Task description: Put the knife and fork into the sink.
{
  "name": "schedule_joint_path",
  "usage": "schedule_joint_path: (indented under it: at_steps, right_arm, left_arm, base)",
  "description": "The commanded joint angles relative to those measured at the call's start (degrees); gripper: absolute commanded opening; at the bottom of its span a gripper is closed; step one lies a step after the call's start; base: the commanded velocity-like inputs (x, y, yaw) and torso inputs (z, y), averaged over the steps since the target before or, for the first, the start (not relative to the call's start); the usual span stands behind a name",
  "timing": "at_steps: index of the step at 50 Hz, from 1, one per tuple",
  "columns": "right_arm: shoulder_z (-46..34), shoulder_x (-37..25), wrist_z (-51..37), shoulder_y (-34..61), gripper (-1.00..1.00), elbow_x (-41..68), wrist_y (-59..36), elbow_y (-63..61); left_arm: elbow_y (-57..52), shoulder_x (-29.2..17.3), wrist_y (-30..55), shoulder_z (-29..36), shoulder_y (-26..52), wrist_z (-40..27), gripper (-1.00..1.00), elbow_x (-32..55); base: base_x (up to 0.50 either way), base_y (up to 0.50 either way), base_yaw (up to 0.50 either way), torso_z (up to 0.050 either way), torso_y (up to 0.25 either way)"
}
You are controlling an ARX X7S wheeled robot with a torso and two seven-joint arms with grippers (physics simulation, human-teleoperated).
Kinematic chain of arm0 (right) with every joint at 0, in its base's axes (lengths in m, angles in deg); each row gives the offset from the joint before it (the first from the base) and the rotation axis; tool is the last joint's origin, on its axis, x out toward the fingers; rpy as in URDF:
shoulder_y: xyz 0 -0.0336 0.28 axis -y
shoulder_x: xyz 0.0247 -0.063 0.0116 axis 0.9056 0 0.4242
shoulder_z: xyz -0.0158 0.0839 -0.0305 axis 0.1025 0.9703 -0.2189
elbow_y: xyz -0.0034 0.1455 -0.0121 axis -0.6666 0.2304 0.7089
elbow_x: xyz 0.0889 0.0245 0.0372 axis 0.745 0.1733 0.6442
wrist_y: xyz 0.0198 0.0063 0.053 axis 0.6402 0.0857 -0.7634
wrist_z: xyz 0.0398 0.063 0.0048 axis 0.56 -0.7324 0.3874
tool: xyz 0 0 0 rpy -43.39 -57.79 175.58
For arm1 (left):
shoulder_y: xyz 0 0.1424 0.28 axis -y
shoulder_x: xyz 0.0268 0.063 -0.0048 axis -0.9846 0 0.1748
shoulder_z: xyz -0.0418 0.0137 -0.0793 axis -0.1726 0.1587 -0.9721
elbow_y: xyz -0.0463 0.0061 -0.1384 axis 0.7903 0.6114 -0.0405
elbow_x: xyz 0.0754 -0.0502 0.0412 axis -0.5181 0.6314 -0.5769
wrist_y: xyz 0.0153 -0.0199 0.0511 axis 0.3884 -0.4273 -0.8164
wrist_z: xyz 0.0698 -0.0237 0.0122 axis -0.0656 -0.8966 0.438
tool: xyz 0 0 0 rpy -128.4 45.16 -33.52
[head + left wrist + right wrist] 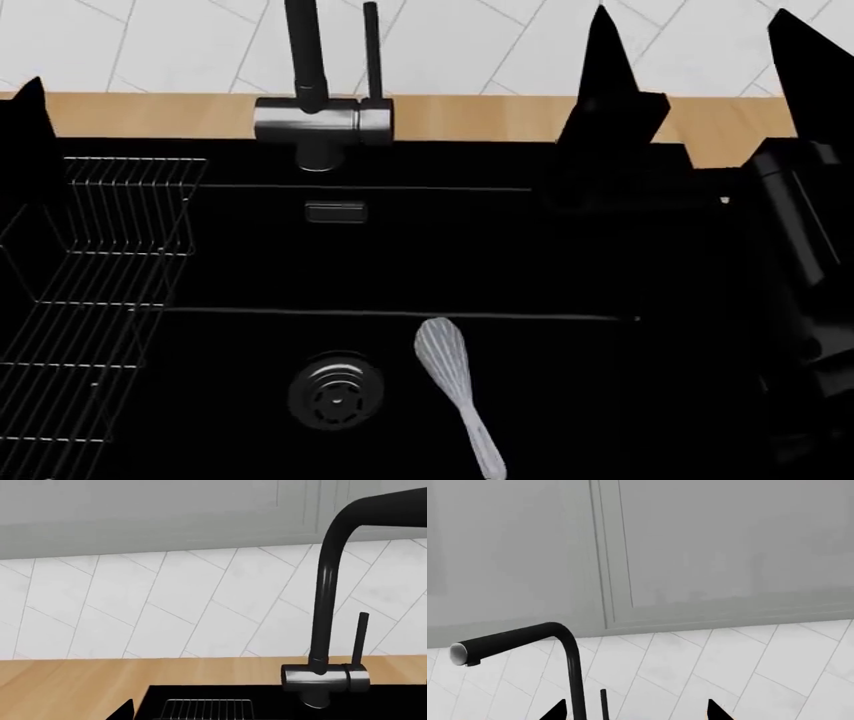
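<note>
The sink (441,250) is a matte-black basin filling the head view, with a round metal drain (336,392). In it lies a silver whisk-like utensil (451,385) with a ribbed oval head. The knife and the fork are out of view in every frame. My right gripper (691,30) hangs open above the sink's back right corner, with nothing between its fingers; it also shows in its wrist view (637,711). One left fingertip (27,110) shows at the sink's back left. The left gripper (208,712) is open over the wire rack and holds nothing.
A black-and-chrome faucet (320,118) rises from the sink's black back rim, in front of the wooden worktop (467,115). It is close in front of both wrists (325,630). A wire rack (94,270) spans the sink's left side. White tiles and grey cabinets stand behind. My right arm (801,250) covers the sink's right edge.
</note>
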Motion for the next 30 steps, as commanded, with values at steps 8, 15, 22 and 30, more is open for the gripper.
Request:
schedule_joint_path:
  at_steps: [8, 15, 22, 30]
  right_arm:
    - [1.75, 0.3, -1.03, -1.49, 1.0, 1.57, 0.37, 0.4]
    - [5.86, -3.42, -11.09, -3.77, 1.0, 8.17, -1.28, -1.72]
    - [13.59, -11.92, -23.52, -9.46, 1.0, 19.59, -1.62, -5.66]
    - [27.76, -22.56, -33.93, -19.32, 1.0, 32.43, -0.58, -7.11]
  left_arm:
    - [0.97, 0.9, 0.34, -0.4, 0.21, 0.69, 1.0, -0.85]
    - [1.49, 0.95, -0.08, 0.29, 0.4, 0.95, 1.0, -1.08]
    - [2.49, 0.77, -0.98, 0.83, 0.29, 1.51, 1.0, -1.58]
    - [3.78, 0.57, -2.36, 1.41, 0.07, 2.37, 1.0, -2.24]
  base:
    - [0.0, 0.0, 0.0, 0.0, 0.0]
    - [0.0, 0.0, 0.0, 0.0, 0.0]
    - [0.0, 0.0, 0.0, 0.0, 0.0]
    - [0.0, 0.0, 0.0, 0.0, 0.0]
